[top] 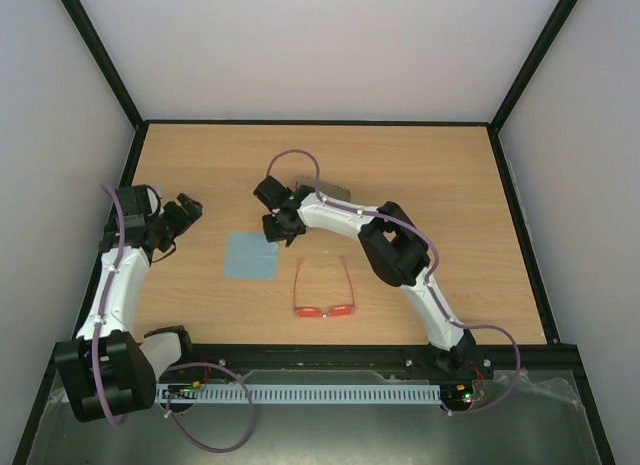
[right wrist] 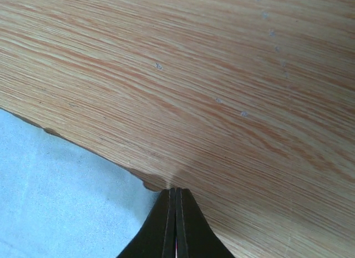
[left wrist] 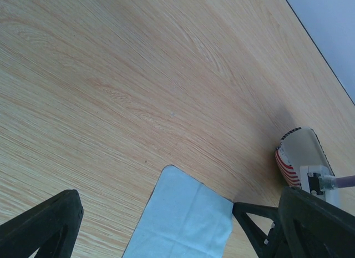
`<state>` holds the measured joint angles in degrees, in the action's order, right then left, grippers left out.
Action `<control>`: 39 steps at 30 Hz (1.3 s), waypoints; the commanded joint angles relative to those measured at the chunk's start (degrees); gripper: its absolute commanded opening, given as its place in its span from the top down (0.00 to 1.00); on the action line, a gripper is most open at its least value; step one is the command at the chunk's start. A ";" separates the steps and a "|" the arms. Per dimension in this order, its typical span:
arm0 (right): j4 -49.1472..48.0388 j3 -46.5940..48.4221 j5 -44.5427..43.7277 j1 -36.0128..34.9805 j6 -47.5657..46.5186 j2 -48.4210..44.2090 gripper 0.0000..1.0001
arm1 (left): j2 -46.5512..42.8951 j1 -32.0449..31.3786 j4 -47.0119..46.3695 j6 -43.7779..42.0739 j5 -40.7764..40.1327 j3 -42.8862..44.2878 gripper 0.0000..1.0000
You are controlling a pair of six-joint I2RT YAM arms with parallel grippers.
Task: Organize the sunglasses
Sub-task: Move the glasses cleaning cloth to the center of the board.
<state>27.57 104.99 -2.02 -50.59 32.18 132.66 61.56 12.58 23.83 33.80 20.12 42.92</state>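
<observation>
The sunglasses [top: 312, 311], red-orange with red lenses, lie on the table with their temple arms spread, in front of the right arm. A light-blue cloth [top: 250, 255] lies flat to their left. My right gripper [top: 281, 229] is shut, its tips [right wrist: 176, 191] down at the cloth's [right wrist: 55, 202] far right corner; I cannot tell whether fabric is pinched between them. My left gripper [top: 183, 223] hangs open left of the cloth, nothing between its fingers [left wrist: 50, 222]; the cloth [left wrist: 183, 219] shows beneath it. The flag-patterned case [left wrist: 299, 152] lies behind the right wrist.
In the top view the case [top: 325, 191] is partly hidden by the right arm. Black rails [top: 320, 122] border the wooden table [top: 440, 185] at the back and sides, with white walls beyond. The arm bases stand at the near edge.
</observation>
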 commanded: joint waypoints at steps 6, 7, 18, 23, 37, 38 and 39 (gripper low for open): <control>3.29 -5.00 -5.32 -0.30 -0.99 -3.27 0.98 | -0.20 0.51 -0.59 -1.94 3.32 -1.85 0.00; 3.53 -5.24 -6.14 -0.16 -1.34 -3.62 0.99 | 0.06 0.49 -0.73 -2.25 4.08 -2.05 0.00; 1.78 -10.54 -7.88 3.32 -2.29 -8.48 0.99 | 1.11 -0.86 -1.27 -2.60 5.87 -2.81 0.01; 1.09 -10.26 -7.17 4.74 -3.38 -8.79 0.99 | 4.51 -5.48 -2.21 -2.23 4.35 -1.21 0.00; 3.34 -2.15 -4.14 5.55 -5.25 -5.79 0.98 | 18.50 -14.44 -3.55 -1.71 -1.67 7.84 0.07; 3.62 -2.62 -3.46 5.57 -5.24 -6.07 0.95 | 18.87 -14.65 -3.69 -1.52 -1.88 8.10 0.07; 3.78 -3.52 -2.78 5.57 -4.94 -6.50 0.89 | 19.07 -14.76 -3.94 -1.47 -2.01 8.19 0.07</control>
<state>27.16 101.43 -6.87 -45.12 27.73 126.13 79.46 -1.39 20.43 32.05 20.05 49.17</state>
